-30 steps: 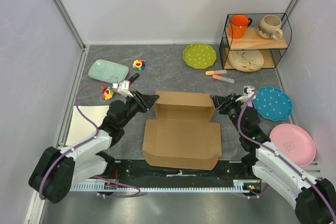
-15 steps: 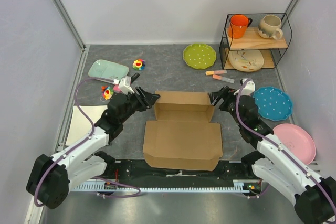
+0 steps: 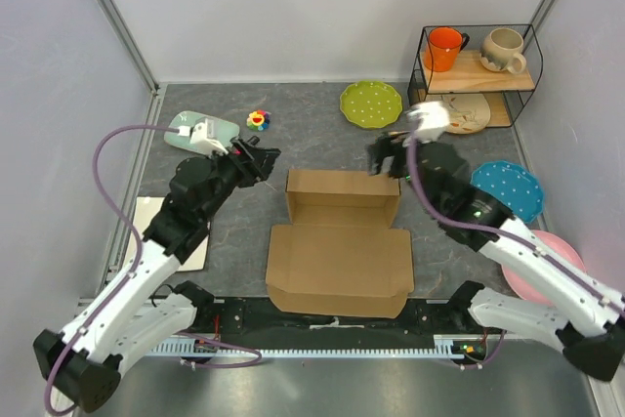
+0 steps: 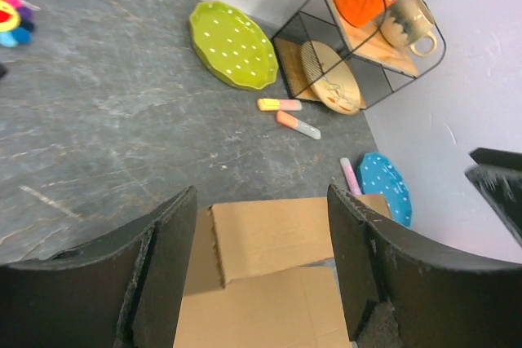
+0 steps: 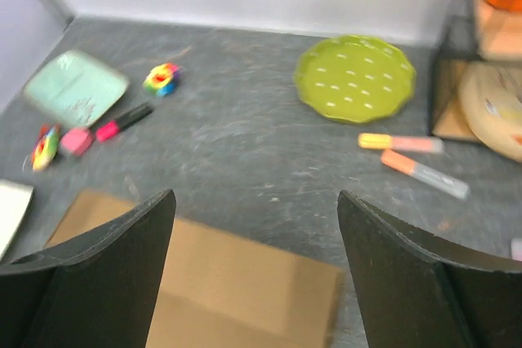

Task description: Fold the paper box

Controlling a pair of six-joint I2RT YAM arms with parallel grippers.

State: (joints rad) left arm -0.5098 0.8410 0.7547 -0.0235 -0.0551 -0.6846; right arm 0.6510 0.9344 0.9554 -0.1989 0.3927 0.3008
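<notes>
The paper box is brown cardboard and lies in the middle of the mat, its back wall standing and its wide lid panel spread flat toward the arms. My left gripper hovers open off the box's back left corner, holding nothing. My right gripper hangs open above the back right corner, also empty. In the left wrist view the box shows below and between the spread fingers of the gripper. The right wrist view shows the box low in the frame, under the open gripper.
A green dotted plate lies behind the box. A wire shelf with two mugs and a plate stands back right. Markers, a blue plate and a pink plate are on the right. A mint tray, toys and a white board are on the left.
Both grippers have opened wider and drawn up and back from the box's rear corners. The box has stayed where it was.
</notes>
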